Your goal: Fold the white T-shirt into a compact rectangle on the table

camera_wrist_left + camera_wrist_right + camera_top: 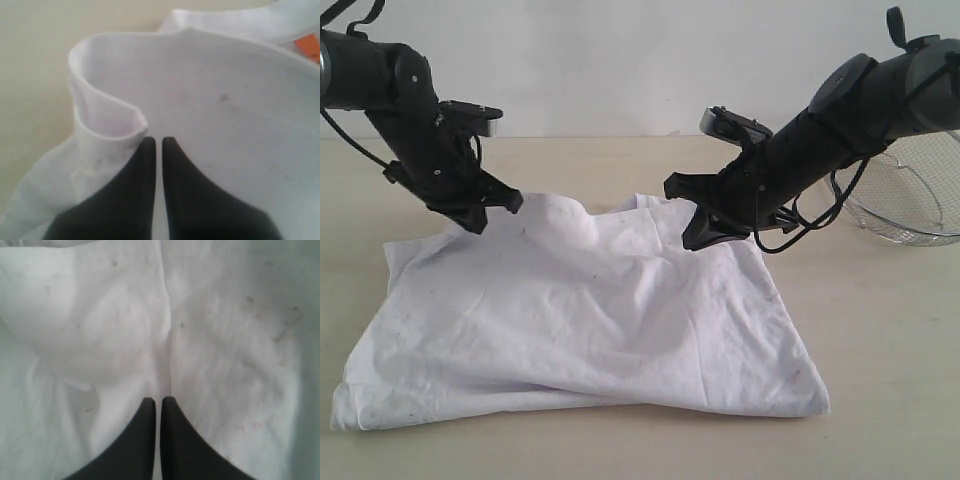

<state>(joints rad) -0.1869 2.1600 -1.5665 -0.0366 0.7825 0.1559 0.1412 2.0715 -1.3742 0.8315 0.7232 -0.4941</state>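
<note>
Bare counter [360,200] lies open to the left of the shirt [590,310], which is spread rumpled over the counter's middle, plain white side up. The left fingers [152,150] are closed, holding nothing, above the shirt's far edge near a curled hem. The right fingers [152,407] are closed on nothing, above the cloth near the far right corner. Beyond them is open counter, with a basket [910,200] far right, apart from the shirt.
</note>
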